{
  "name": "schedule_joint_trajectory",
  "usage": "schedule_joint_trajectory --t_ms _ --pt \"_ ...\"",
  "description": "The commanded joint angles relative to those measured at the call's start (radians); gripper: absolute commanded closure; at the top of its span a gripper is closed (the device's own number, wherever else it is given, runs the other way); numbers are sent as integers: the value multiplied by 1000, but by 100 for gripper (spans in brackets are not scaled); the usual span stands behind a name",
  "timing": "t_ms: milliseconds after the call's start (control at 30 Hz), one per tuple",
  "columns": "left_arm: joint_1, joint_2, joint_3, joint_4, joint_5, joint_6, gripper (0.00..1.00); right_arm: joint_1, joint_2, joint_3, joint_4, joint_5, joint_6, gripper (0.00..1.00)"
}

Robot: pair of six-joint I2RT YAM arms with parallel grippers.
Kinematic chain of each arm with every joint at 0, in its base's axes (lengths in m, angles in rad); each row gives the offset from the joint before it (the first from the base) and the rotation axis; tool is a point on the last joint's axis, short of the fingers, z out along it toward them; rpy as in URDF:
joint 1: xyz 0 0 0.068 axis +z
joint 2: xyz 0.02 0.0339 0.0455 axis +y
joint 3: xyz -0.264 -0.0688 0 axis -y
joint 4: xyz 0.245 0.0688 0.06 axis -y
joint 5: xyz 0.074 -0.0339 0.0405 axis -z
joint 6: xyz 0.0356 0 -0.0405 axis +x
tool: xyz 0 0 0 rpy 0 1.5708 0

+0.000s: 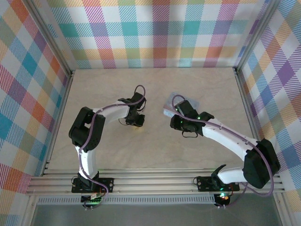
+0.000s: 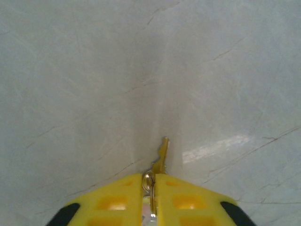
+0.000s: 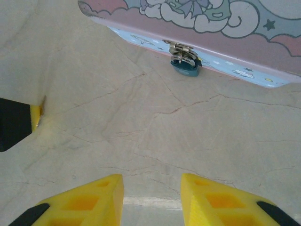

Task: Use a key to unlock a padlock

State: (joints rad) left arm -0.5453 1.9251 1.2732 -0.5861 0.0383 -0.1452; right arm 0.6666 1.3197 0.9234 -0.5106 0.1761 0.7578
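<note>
Top external view: two arms reach over one pale marbled table [image 1: 103, 84], and one pale blue tin [image 1: 188, 100] lies near the table's middle, partly covered by the right arm. The right gripper [image 1: 175, 114] is at the tin's near edge, while the left gripper [image 1: 136, 123] is to the left of the tin and apart from it. In the right wrist view the tin [image 3: 188, 19] shows a pink-edged cartoon lid and a blue side wall. One small metal hasp [image 3: 181, 48] sits on that wall, and one tiny dark bluish-grey padlock [image 3: 186, 67] hangs from it, its shackle through the hasp and its body touching the table just in front of the tin. The right gripper [image 3: 152, 197] faces the padlock from well short of the tin. Its two yellow fingers [image 3: 84, 202] are partly open with only bare table between them, gripping nothing. One black and yellow fingertip [image 3: 16, 123] shows at the left edge of that view, away from the tin. In the left wrist view the left gripper [image 2: 149, 197] has its two yellow fingers [image 2: 113, 202] pressed together on one silver ring [image 2: 148, 181]. One brass-coloured key [image 2: 162, 153] on that ring juts out past the fingertips, just above the table.
</note>
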Motion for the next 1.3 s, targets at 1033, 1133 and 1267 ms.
schedule_joint_trajectory --t_ms 1033,1133,1267 --pt "-148 -632 -246 299 18 26 100 -56 -16 -122 656 -521 477 47" --pt "-175 -658 -254 341 -2 21 100 -54 13 -103 700 -551 500 48" --pt "-187 -665 -250 338 -1 15 100 -53 23 -86 708 -561 504 49"
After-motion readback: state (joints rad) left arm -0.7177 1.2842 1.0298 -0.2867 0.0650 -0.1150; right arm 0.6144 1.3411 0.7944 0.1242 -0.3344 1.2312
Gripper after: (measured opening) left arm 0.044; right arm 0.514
